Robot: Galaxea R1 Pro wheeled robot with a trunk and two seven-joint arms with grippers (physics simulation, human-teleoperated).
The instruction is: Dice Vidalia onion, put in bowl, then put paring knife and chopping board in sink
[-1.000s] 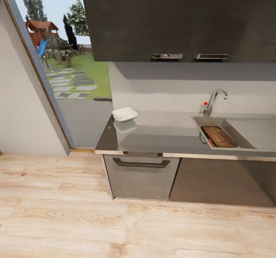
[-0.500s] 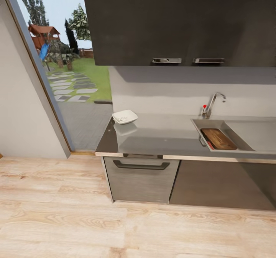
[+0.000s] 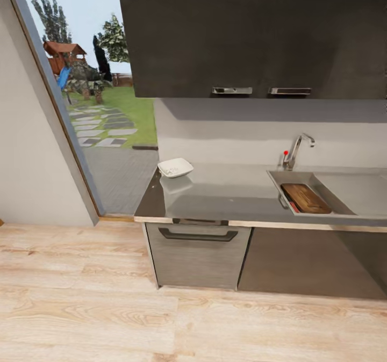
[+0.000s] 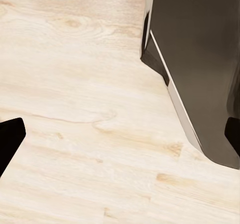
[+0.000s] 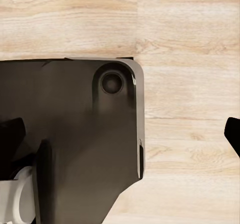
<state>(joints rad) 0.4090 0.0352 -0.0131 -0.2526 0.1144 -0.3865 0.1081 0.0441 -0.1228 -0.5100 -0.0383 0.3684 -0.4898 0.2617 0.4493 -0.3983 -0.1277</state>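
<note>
- Countertop (image 3: pixel 226 198): the sink (image 3: pixel 344 203) is set in its right part.
- Board (image 3: pixel 305 198): lies inside the sink, knife (image 3: pixel 293 206) along its near-left edge.
- Bowl (image 3: pixel 175 167): far-left corner of the countertop.
- My left gripper (image 4: pixel 120 139) and right gripper (image 5: pixel 125 134): fingertips wide apart, empty, over floor (image 4: pixel 75 84).

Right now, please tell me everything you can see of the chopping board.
The chopping board is a brown, wooden-looking rectangle with rounded corners and darker grain bands. It lies inside the grey sink basin, angled, below the chrome tap. A slim red strip, likely the paring knife, lies along its near left edge. Its handle hole is too small to make out.
</note>
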